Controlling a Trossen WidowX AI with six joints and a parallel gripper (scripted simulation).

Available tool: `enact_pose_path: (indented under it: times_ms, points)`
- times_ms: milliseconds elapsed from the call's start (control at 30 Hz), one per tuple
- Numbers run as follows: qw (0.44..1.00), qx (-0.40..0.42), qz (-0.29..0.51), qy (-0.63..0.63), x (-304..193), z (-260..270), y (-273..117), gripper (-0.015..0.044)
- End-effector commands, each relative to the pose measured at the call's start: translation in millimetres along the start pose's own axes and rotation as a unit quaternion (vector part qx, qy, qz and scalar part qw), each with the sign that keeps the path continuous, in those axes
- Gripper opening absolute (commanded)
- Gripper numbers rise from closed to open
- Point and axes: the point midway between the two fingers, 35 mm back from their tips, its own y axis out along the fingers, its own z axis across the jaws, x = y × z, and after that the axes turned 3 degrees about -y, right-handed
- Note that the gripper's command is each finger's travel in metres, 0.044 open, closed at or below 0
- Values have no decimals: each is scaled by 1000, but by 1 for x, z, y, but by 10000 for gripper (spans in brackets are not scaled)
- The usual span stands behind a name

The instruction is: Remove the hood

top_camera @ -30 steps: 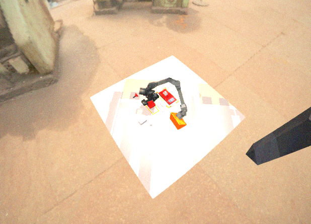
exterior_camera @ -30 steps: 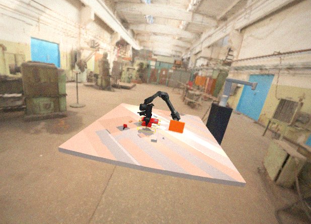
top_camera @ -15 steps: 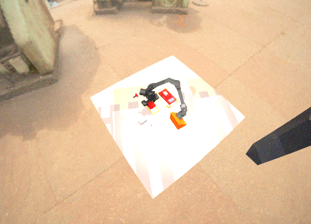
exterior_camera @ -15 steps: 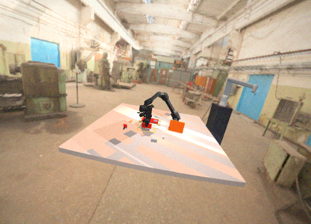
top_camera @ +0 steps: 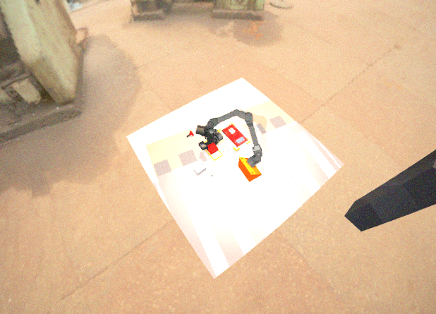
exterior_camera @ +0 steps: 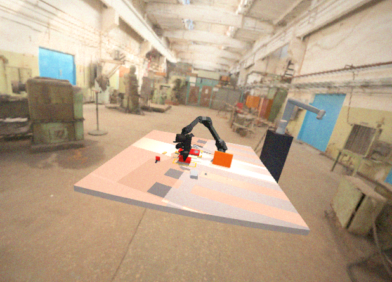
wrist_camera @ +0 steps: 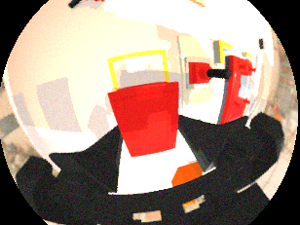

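Pinching the red hood [top_camera: 212, 149] [exterior_camera: 186, 160] [wrist_camera: 146, 121] in the gripper [top_camera: 212, 143] [exterior_camera: 185, 157] [wrist_camera: 148, 121], with black fingers at both its sides in the wrist view. Near the centre in the top and exterior views, overlapping part of the yellow outline [top_camera: 219, 157] [exterior_camera: 190, 166] [wrist_camera: 137, 55] of the marked area; cannot tell from these angles whether touching the desk [top_camera: 212, 212] [exterior_camera: 222, 206] [wrist_camera: 44, 62]. In the wrist view, showing the outline's far end above the hood, at upper centre. Just beside, to the right in the top view, lying apart from the hood: the red toy car [top_camera: 234, 135] [exterior_camera: 196, 151] [wrist_camera: 236, 87]. Below and right of the car there, standing by the arm's base: an orange block [top_camera: 247, 171] [exterior_camera: 222, 159] [wrist_camera: 187, 173]. At lower left of the hood in the top view, resting on the desk: a small grey block [top_camera: 200, 168] [exterior_camera: 193, 174].
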Motion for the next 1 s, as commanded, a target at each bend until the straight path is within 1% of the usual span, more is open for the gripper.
enact_pose_path:
  times_ms: [0, 967]
  points:
    - [1000, -3, 0, -5, -1, -1, 2, 0]
    - [1000, -3, 0, -5, -1, -1, 16, 0]
